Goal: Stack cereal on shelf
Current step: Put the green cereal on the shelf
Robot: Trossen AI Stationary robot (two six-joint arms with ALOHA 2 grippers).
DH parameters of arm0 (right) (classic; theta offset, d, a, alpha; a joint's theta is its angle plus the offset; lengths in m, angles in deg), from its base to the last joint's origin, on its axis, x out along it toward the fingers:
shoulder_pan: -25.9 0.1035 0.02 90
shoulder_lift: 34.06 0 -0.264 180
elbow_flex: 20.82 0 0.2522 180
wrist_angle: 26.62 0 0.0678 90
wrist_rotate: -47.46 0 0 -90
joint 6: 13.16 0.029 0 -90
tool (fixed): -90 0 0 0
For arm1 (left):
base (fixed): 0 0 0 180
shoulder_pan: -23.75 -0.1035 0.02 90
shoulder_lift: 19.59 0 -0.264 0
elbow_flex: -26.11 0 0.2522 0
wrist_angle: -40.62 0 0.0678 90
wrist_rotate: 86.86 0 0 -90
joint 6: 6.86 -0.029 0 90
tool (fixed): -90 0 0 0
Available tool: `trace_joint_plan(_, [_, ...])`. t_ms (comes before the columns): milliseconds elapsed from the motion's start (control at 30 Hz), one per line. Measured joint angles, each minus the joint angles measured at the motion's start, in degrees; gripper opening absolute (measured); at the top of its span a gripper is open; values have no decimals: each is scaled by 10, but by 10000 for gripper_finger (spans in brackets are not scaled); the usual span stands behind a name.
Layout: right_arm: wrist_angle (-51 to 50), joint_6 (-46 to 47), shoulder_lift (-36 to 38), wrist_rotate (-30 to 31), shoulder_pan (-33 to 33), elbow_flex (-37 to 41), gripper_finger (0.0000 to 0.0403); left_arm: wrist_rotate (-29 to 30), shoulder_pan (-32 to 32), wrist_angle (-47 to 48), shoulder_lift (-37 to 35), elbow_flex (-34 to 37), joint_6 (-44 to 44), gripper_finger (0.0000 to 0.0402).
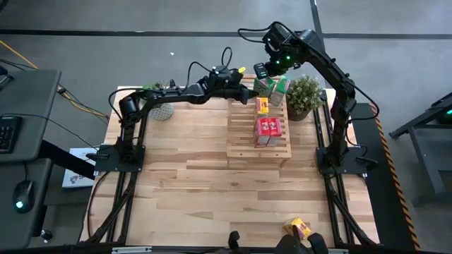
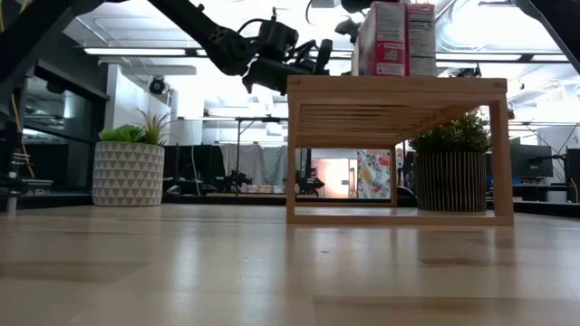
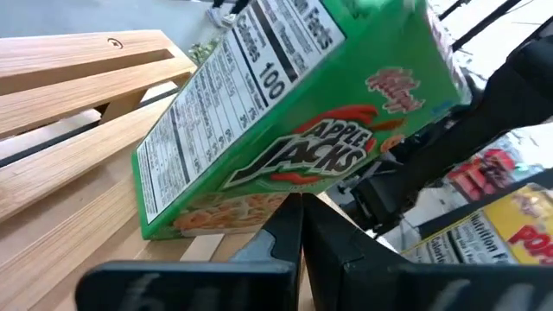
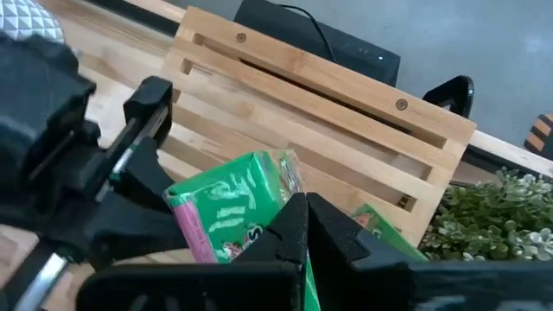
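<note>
The shelf (image 1: 244,137) stands on the table's far middle. On its slats are two red cereal boxes (image 1: 268,130), a yellow one (image 1: 262,106) and, at the far end, two green ones (image 1: 265,86) (image 1: 282,87). My left gripper (image 1: 248,93) is shut and reaches level from the table's left to the nearer green box (image 3: 285,130). That box stands tilted on the slats (image 3: 69,112). My right gripper (image 4: 302,216) is shut, slants down from above, and stands at that box's (image 4: 233,203) other side. My left gripper has its shut fingertips (image 3: 294,212) against the green box's broad printed face, near its lower edge (image 3: 259,203). It comes level from the table's left. The box's bottom rests on the shelf's slats and the box leans. My right gripper's shut fingers (image 4: 289,220) stand beside the box's upper corner (image 4: 281,173); I cannot tell whether they touch it.
A leafy potted plant (image 1: 305,95) stands just right of the shelf's far end. A patterned pot (image 1: 162,111) sits at the far left. Another yellow box (image 1: 298,227) lies at the table's near edge. Bare wooden tabletop (image 1: 183,183) spreads in front of the shelf.
</note>
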Motion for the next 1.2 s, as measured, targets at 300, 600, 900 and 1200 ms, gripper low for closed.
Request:
trace_joint_plan(300, [0, 9, 0, 38, 0, 0, 0, -4, -40, 6, -1, -1, -2, 0])
trace_joint_plan(600, [0, 9, 0, 30, -1, 0, 0, -14, -41, 21, 2, 1, 8, 0])
trace_joint_plan(900, [0, 7, 0, 31, -1, 0, 0, -16, -40, 19, 2, 1, 9, 0])
trace_joint_plan(1200, [1, -11, 31, 63, -22, -9, 0, -17, -47, 19, 1, 1, 9, 0])
